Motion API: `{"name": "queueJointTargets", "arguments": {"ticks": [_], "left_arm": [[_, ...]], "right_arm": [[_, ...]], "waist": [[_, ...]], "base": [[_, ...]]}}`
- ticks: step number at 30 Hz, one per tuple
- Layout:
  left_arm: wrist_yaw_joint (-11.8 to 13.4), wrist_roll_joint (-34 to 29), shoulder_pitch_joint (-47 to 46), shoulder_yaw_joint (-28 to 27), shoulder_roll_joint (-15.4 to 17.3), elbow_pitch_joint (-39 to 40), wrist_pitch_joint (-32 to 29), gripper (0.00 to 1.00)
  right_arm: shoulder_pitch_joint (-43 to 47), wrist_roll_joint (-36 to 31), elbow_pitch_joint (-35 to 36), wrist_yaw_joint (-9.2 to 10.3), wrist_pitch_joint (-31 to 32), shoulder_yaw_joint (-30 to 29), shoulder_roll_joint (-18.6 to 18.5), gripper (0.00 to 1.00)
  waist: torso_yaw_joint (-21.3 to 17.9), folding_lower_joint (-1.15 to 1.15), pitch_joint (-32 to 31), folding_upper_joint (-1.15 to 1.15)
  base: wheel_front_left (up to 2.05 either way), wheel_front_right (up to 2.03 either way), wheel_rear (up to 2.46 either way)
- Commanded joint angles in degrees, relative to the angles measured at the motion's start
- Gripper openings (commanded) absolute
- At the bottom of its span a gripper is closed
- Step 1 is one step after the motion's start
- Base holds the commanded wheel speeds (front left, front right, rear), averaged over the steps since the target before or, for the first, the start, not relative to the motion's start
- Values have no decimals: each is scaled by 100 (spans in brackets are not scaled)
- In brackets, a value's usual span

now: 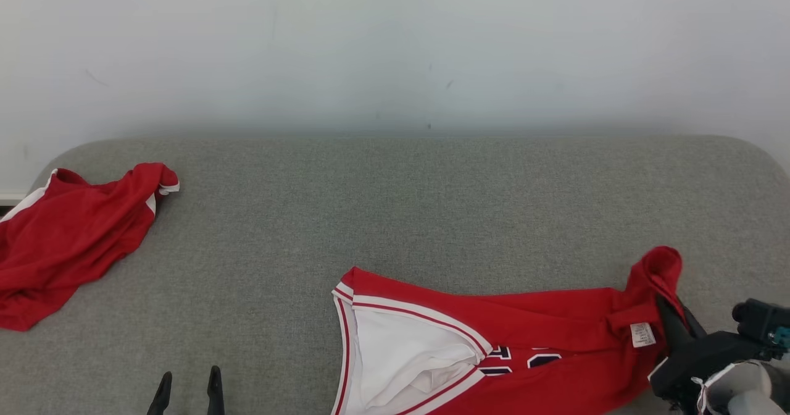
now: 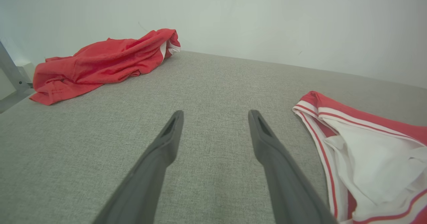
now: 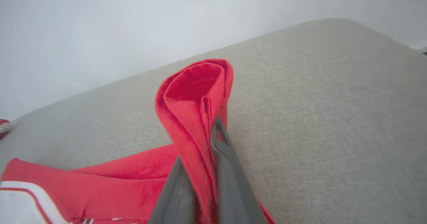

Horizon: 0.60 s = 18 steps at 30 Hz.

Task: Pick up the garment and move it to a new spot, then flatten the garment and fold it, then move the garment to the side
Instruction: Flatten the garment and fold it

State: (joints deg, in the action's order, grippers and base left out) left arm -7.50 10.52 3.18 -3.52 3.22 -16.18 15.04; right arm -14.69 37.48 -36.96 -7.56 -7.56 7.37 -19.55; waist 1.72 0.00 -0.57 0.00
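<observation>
The garment (image 1: 506, 335) is a red jersey with white-and-red trim and a white lining, lying across the grey cushion at the lower right. One end of it stands up in a fold (image 3: 196, 94), and my right gripper (image 1: 669, 307) is shut on that fold, its dark fingers (image 3: 227, 157) pinching the red cloth from both sides. My left gripper (image 1: 188, 390) stands open low at the left, nothing between its fingers (image 2: 166, 140), left of the jersey's trimmed edge (image 2: 320, 117).
A second red garment (image 1: 68, 236) lies crumpled at the cushion's far left edge, also in the left wrist view (image 2: 100, 64). The grey cushion (image 1: 395, 205) ends at a white wall (image 1: 395, 44) behind. Bare fabric stretches between the two garments.
</observation>
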Motion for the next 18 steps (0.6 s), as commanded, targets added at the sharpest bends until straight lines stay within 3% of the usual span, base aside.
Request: {"name": "queueJointTargets", "arguments": {"ticks": [1, 6, 10, 18], "left_arm": [[7, -32, -49, -19, -5, -19, 13, 100], [6, -38, -51, -21, 28, -49, 13, 100], [6, -35, -113, 3, 31, -65, 13, 100], [7, 11, -274, 218, 10, -178, 13, 100]], "right_arm": [[110, 114, 392, 10, 153, 66, 78, 0], [388, 295, 1588, 10, 720, 291, 365, 0], [499, 364, 2037, 10, 992, 383, 694, 0], [396, 96, 2090, 10, 1120, 520, 1455, 0]], "waist": [[5, 0, -8, 0], [64, 0, -26, 0], [144, 0, -28, 0], [532, 0, -9, 0]], "base": [[0, 0, 0], [0, 0, 0], [0, 0, 0], [0, 0, 0]]}}
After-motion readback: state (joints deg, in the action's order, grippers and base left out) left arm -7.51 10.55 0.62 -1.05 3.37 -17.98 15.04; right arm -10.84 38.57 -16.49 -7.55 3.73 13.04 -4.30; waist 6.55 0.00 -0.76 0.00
